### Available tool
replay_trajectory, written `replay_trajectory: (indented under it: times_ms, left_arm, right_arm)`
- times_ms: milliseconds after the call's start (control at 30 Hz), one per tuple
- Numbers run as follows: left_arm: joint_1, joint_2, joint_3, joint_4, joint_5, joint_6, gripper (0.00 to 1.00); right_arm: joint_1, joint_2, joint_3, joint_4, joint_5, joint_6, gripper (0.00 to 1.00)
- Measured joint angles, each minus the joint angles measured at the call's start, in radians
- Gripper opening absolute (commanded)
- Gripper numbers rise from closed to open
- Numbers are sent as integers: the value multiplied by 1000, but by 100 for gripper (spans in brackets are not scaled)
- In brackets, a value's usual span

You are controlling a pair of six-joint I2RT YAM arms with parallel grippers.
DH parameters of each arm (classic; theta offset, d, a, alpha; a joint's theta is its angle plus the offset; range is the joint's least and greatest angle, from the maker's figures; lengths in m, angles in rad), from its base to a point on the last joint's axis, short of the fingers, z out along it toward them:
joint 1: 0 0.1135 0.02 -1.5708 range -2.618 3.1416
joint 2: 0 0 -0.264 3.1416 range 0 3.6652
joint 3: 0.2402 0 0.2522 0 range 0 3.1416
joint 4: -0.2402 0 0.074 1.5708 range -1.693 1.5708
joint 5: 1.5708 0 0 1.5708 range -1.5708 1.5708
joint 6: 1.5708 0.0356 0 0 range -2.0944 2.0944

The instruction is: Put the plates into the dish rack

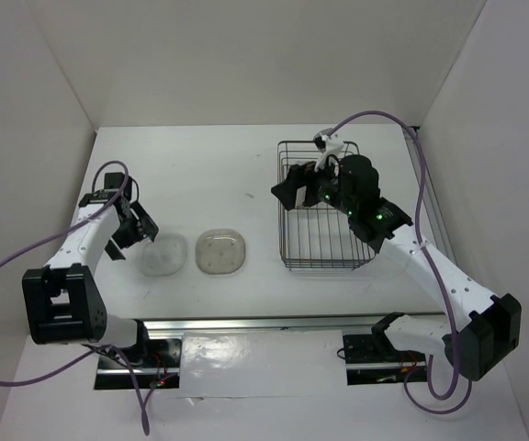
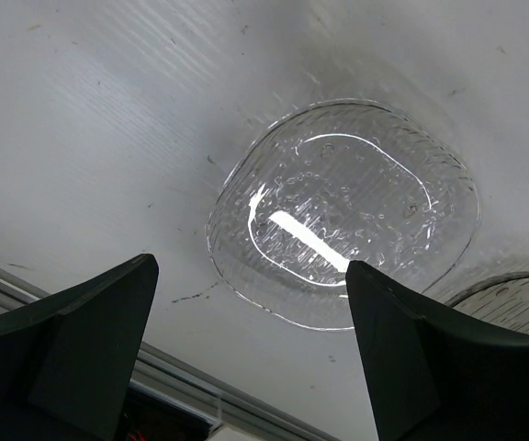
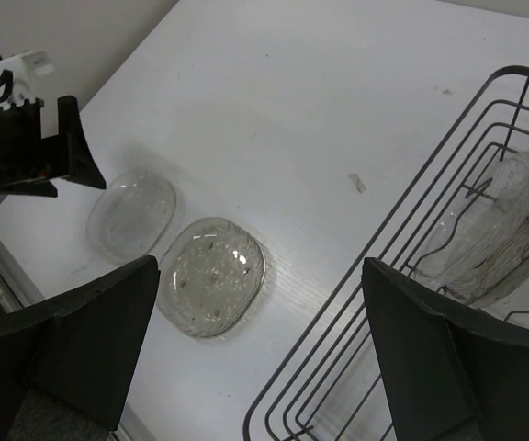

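Left pincer (image 1: 140,225): released, jaws spread wide, gripping nothing. Hanging low over the front-left part of the counter (image 1: 237,165), just left of the clear plate (image 1: 163,255). In the left wrist view, same pincer (image 2: 246,266) with the clear plate (image 2: 347,216) lying flat between and beyond the two dark fingers, apart from both.

Just right of that plate, near but not touching: a second plate (image 1: 222,251), slightly darker, also flat on the counter, close to the front edge and left of centre. Only its rim in the left wrist view (image 2: 512,303).

Dish rack (image 1: 324,262): on the right half of the counter, between the front and far edges.

Right pincer (image 1: 301,188): also released and empty, held above the far-left part of the rack. From its wrist camera (image 3: 260,266), open fingers framing the counter below, with the clear plate (image 3: 131,213), the darker plate (image 3: 211,274) and the rack's wire rim (image 3: 411,220).

Inside the rack: two more plates (image 3: 489,230) standing on edge, leaning together among the wires. Tint of each hard to tell.
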Motion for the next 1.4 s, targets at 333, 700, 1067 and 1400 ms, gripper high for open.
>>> replay_trajectory:
  times_ms: [333, 700, 1067, 1400]
  left_arm:
    - [64, 143, 2, 57, 27, 127, 91]
    - [64, 259, -19, 148, 72, 182, 55]
    - [71, 296, -2, 140, 80, 201, 21]
    - [77, 306, 14, 141, 74, 194, 0]
  right_arm:
    - [0, -21, -8, 3, -51, -19, 99]
    - [0, -59, -13, 4, -60, -24, 99]
    - [0, -98, -13, 5, -57, -26, 99]
    - [0, -113, -13, 8, -55, -26, 99]
